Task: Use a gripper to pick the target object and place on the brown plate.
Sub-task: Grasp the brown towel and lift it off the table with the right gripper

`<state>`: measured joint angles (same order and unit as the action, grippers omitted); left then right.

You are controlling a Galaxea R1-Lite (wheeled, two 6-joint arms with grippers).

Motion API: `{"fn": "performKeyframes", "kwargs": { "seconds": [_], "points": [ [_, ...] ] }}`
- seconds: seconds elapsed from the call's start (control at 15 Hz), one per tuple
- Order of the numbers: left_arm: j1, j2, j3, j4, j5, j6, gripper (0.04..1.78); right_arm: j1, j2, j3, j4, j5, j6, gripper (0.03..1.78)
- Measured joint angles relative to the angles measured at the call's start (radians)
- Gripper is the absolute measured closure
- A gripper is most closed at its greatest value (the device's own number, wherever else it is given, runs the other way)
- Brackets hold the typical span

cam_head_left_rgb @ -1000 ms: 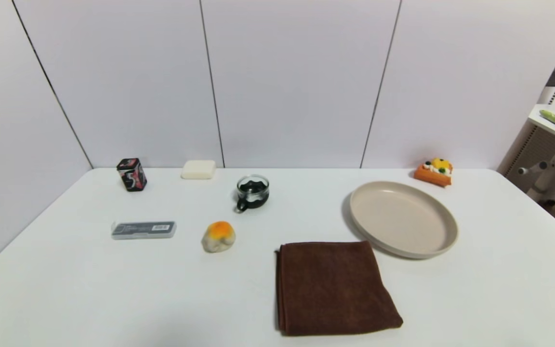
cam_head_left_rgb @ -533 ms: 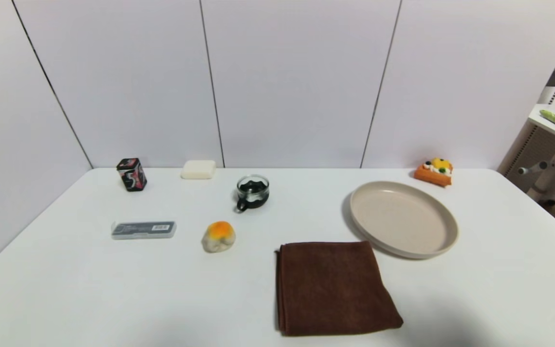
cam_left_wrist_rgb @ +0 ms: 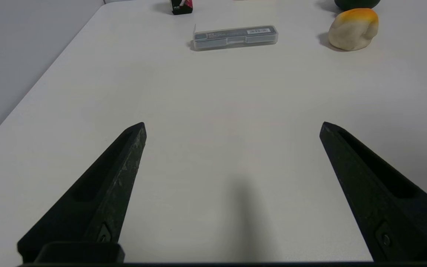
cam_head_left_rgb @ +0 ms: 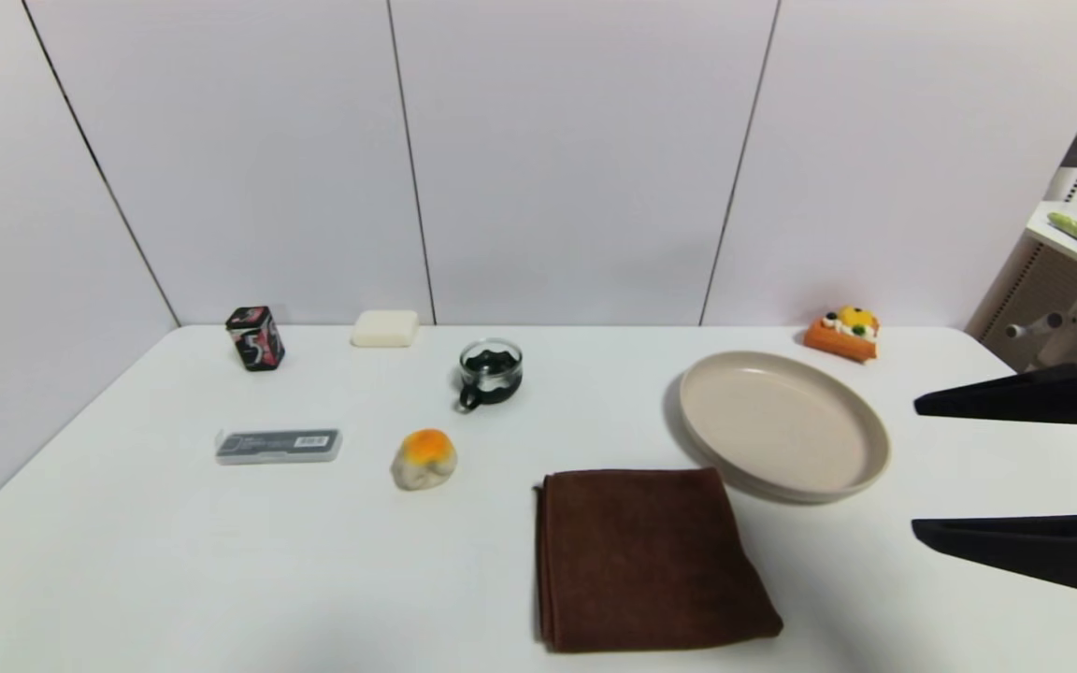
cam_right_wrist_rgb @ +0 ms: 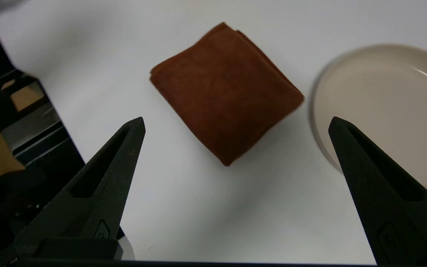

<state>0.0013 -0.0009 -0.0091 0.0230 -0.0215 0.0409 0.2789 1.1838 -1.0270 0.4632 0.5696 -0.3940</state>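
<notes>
A dark brown folded towel lies flat near the table's front, just left of and in front of the beige-tan plate. Both show in the right wrist view, the towel and the plate. My right gripper is open and empty at the right edge of the head view, above the table to the right of the plate and towel; in its own view the gripper is short of the towel's near corner. My left gripper is open and empty over bare table at the front left.
On the white table lie an orange-topped lumpy bun, a grey case, a glass cup, a dark tin, a white soap bar and an orange toy. A side shelf stands at right.
My right gripper has come into the head view from the right edge, its open fingers now reaching in beside the plate. The towel, plate and other objects have not moved.
</notes>
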Motion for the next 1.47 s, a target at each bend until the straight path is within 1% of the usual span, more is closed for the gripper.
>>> {"fn": "performKeyframes", "kwargs": {
  "seconds": [0.13, 0.27, 0.4, 0.6, 0.67, 0.8, 0.93, 1.0, 1.2, 1.47],
  "points": [
    [0.000, 0.000, 0.000, 0.000, 0.000, 0.000, 0.13, 0.044, 0.084, -0.015, -0.003, 0.042, -0.107, 0.10],
    [0.000, 0.000, 0.000, 0.000, 0.000, 0.000, 0.13, 0.082, 0.162, -0.016, -0.007, 0.063, -0.224, 0.10],
    [0.000, 0.000, 0.000, 0.000, 0.000, 0.000, 0.13, 0.111, 0.236, -0.016, -0.019, 0.087, -0.311, 0.10],
    [0.000, 0.000, 0.000, 0.000, 0.000, 0.000, 0.13, 0.128, 0.333, -0.016, -0.049, 0.094, -0.427, 0.10],
    [0.000, 0.000, 0.000, 0.000, 0.000, 0.000, 0.13, 0.132, 0.359, -0.014, -0.062, 0.094, -0.457, 0.10],
    [0.000, 0.000, 0.000, 0.000, 0.000, 0.000, 0.13, 0.147, 0.416, 0.001, -0.114, 0.094, -0.478, 0.10],
    [0.000, 0.000, 0.000, 0.000, 0.000, 0.000, 0.13, 0.170, 0.473, 0.008, -0.173, 0.093, -0.479, 0.10],
    [0.000, 0.000, 0.000, 0.000, 0.000, 0.000, 0.13, 0.178, 0.502, 0.004, -0.185, 0.092, -0.479, 0.10],
    [0.000, 0.000, 0.000, 0.000, 0.000, 0.000, 0.13, 0.187, 0.573, -0.023, -0.191, 0.092, -0.480, 0.10],
    [0.000, 0.000, 0.000, 0.000, 0.000, 0.000, 0.13, 0.182, 0.658, -0.065, -0.191, 0.090, -0.480, 0.10]
  ]
}}
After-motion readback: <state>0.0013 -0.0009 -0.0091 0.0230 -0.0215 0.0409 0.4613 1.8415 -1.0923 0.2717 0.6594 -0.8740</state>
